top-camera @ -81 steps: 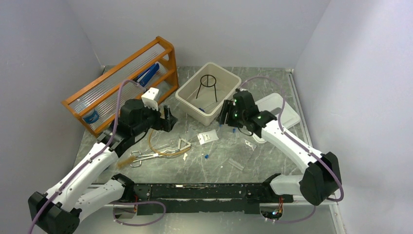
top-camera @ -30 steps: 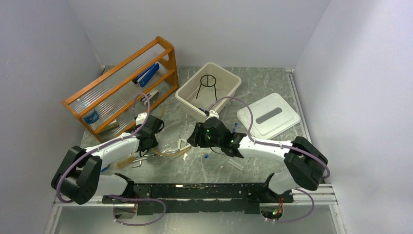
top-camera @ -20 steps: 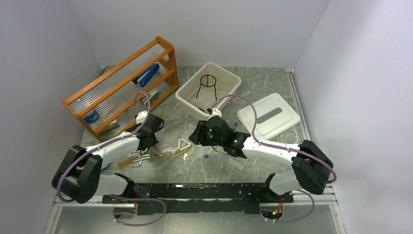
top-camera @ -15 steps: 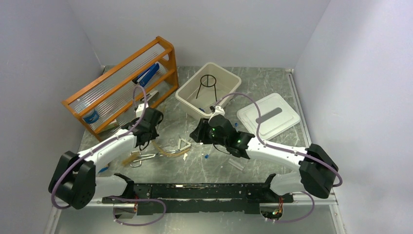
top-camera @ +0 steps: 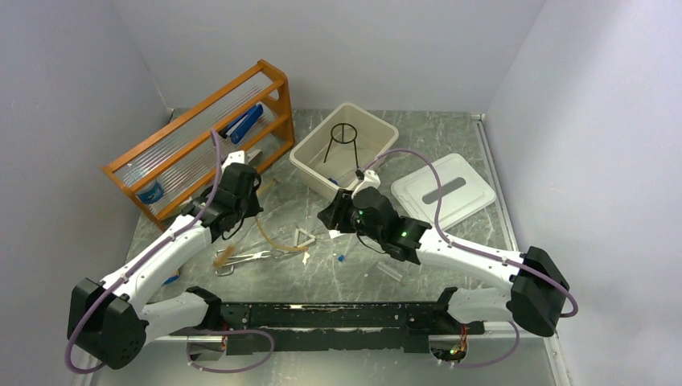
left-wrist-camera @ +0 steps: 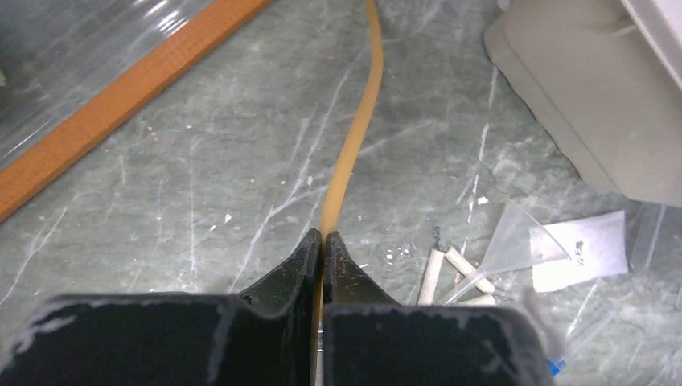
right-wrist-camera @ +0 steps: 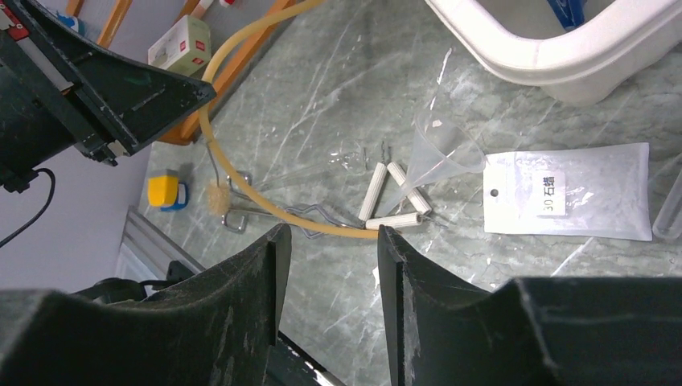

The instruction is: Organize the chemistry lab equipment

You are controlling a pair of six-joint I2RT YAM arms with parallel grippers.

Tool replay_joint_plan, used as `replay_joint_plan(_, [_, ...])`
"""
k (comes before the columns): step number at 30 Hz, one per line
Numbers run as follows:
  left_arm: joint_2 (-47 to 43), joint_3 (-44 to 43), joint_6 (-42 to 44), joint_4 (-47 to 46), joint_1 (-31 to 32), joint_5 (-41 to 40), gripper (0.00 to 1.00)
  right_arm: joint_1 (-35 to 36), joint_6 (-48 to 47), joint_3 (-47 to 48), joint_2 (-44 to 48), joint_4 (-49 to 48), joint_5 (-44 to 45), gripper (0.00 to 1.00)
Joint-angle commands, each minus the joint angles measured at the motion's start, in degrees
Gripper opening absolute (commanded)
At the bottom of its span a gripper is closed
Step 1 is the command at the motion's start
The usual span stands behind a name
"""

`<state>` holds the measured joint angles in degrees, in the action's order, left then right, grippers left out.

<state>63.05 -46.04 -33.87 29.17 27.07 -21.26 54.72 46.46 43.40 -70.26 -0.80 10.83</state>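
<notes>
My left gripper (left-wrist-camera: 322, 235) is shut on the tan tubing (left-wrist-camera: 354, 145), which runs out ahead of the fingertips toward the rack. From above, the left gripper (top-camera: 244, 212) hangs over the table with the tubing (top-camera: 277, 241) curving down to the metal tongs (top-camera: 241, 257) and wire triangle (top-camera: 304, 236). My right gripper (right-wrist-camera: 330, 233) is open and empty, above the triangle (right-wrist-camera: 392, 201), a clear funnel (right-wrist-camera: 442, 153) and the white packet (right-wrist-camera: 571, 193). The black tripod (top-camera: 344, 137) stands in the tub (top-camera: 310, 165).
The orange rack (top-camera: 201, 145) with clear rods stands at the back left. The tub's white lid (top-camera: 442, 191) lies at the right. A brush tuft (right-wrist-camera: 215, 197) and a small yellow and blue item (right-wrist-camera: 165, 191) lie near the tongs. Small blue-capped vials (top-camera: 342, 258) are scattered mid-table.
The left gripper closed on the tan tubing and rose back toward the rack, pulling the tubing up. The right gripper drifted back and to the right, still open.
</notes>
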Motion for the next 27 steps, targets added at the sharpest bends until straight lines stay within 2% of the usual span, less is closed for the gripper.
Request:
replay_joint_plan(1, [-1.39,-1.25,3.33,-5.23,-0.43,6.97,0.05,0.23,-0.03,0.67,1.11,0.53,1.88,0.48])
replay_joint_plan(8, [-1.51,-5.64,5.93,-12.53,-0.39,11.3,0.05,0.24,0.69,0.02,1.4,0.53,2.03,0.48])
replay_joint_plan(15, [-2.89,-13.65,9.48,-7.3,-0.42,12.03,0.05,0.19,0.83,0.71,2.98,1.63,3.08,0.49])
replay_joint_plan(19, [-4.12,-18.13,12.32,-6.24,-0.39,17.02,0.05,-0.41,-1.33,2.85,3.31,3.14,3.07,0.51])
replay_joint_plan(23, [-2.58,-25.44,15.01,-6.39,-0.39,22.74,0.05,-3.51,-4.27,7.21,3.1,6.92,3.41,0.52])
replay_joint_plan(27, [1.12,-33.99,16.92,-6.3,-0.37,24.85,0.05,-9.26,-5.41,9.71,5.07,9.15,2.22,0.52])
